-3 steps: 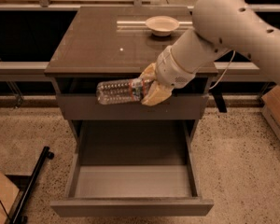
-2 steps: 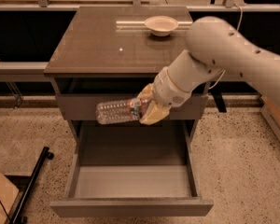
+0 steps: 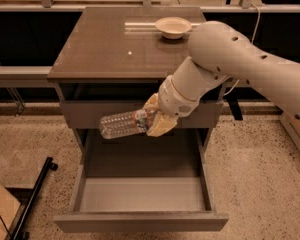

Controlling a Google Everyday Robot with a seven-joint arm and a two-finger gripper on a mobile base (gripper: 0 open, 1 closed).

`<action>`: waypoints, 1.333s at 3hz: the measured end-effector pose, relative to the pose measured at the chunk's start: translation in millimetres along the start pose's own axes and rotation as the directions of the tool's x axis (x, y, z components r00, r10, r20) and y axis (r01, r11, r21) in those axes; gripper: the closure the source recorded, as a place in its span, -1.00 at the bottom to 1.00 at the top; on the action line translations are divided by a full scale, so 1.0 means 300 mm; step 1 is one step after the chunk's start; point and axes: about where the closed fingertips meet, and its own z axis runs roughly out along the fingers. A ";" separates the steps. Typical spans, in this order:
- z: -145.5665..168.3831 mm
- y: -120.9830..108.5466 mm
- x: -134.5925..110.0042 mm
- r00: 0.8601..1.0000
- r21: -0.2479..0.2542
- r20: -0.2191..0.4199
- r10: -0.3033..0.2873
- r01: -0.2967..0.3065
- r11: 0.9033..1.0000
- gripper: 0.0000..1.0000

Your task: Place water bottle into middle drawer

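The gripper, clamped on the bottle, holds it sideways below the counter's front edge, above the open drawer. Pickup is done; lowering in and letting go are left.

Claw before upper drawer front, gripping water bottle sideways, bottle pointing left, above pulled-out middle drawer. Bowl on tabletop, rear right.
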 end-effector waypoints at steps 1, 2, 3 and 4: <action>0.206 0.089 0.005 0.997 -0.095 0.066 0.027 -0.020 0.995 1.00; 0.516 0.245 0.066 0.991 -0.224 0.114 0.074 -0.047 0.973 1.00; 0.755 0.350 0.130 0.979 -0.294 0.162 0.123 -0.071 0.953 1.00; 0.914 0.367 0.206 0.965 -0.301 0.201 0.169 -0.103 0.948 1.00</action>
